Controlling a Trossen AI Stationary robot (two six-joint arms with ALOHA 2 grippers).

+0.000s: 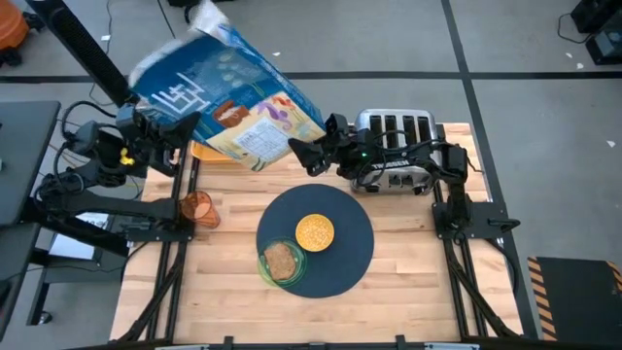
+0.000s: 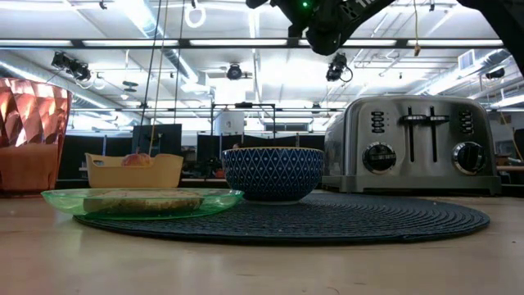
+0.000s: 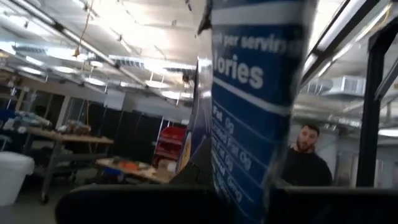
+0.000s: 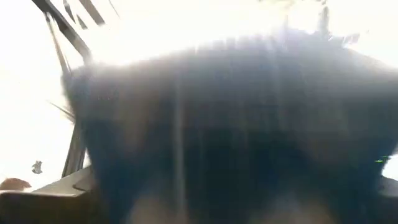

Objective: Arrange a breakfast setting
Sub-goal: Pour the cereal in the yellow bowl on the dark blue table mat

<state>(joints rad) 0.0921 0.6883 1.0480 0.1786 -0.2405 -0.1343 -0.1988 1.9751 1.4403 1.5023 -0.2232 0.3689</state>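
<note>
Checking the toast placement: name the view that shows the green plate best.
High view: the green plate shows whole, toast on it, overlapping the mat's edge. Low view shows it edge-on. Neither wrist view shows it.

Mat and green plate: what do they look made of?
The mat looks like woven fibre or vinyl, matte: fine ribbed rings show across its surface. The green plate looks like glass or clear plastic, glossy: light passes through its rim.

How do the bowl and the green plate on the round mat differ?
The blue-patterned bowl is deep and opaque, holding yellow cereal; the translucent green plate is shallow and flat, carrying a toast slice. The bowl sits wholly on the dark round woven mat; the plate overhangs its edge. Both are round and stand upright.
</note>
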